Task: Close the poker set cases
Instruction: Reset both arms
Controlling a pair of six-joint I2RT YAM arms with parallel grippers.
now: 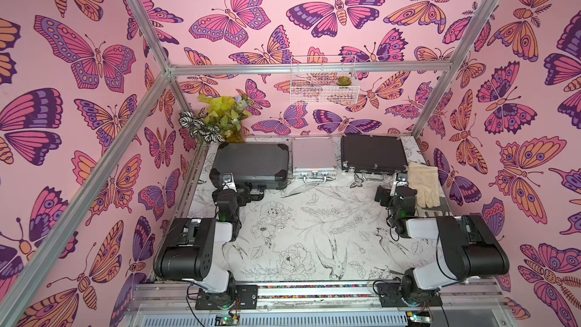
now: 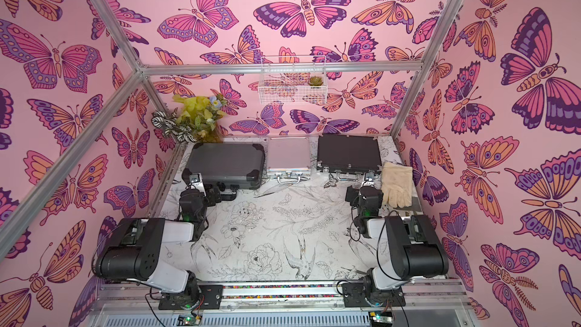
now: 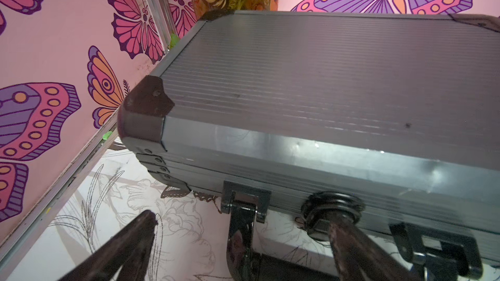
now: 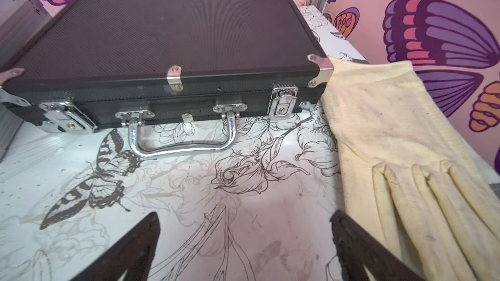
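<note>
Backdrop: pink butterfly wallpaper (image 1: 94, 58) on every side, over a white tabletop (image 1: 314, 224) printed with flowers and birds.
Row: three poker set cases lie flat along the back wall, lids down, handles facing the robot.
Left end: grey ribbed case (image 1: 251, 162), the largest. Its long axis runs side to side along the wall, and the ribs run the same way in the left wrist view (image 3: 297, 77).
Middle: silver case (image 1: 313, 155), just beside the grey one. It is the smallest and close to square, so its long axis is unclear.
Right end: black case (image 1: 372, 152), long axis side to side. In the right wrist view (image 4: 176, 31) its chrome handle (image 4: 181, 147) is folded down toward the table. The latch (image 4: 282, 98) nearer the glove sits flat against the front, and the other one juts outward.
Left arm: left gripper (image 3: 240, 220), fingers spread wide and gripping nothing, at the grey ribbed case's front edge near its left corner. I cannot tell whether a finger touches the handle's round mount.
Right arm: right gripper (image 4: 243, 214), fingers spread wide and empty, above bare table before the black case's right front corner.
Beside it: glove (image 1: 424, 184), cream, lying flat with its cuff against that corner and its fingers toward the robot.
Back corner: leafy plant (image 1: 220, 117) behind the grey ribbed case.
</note>
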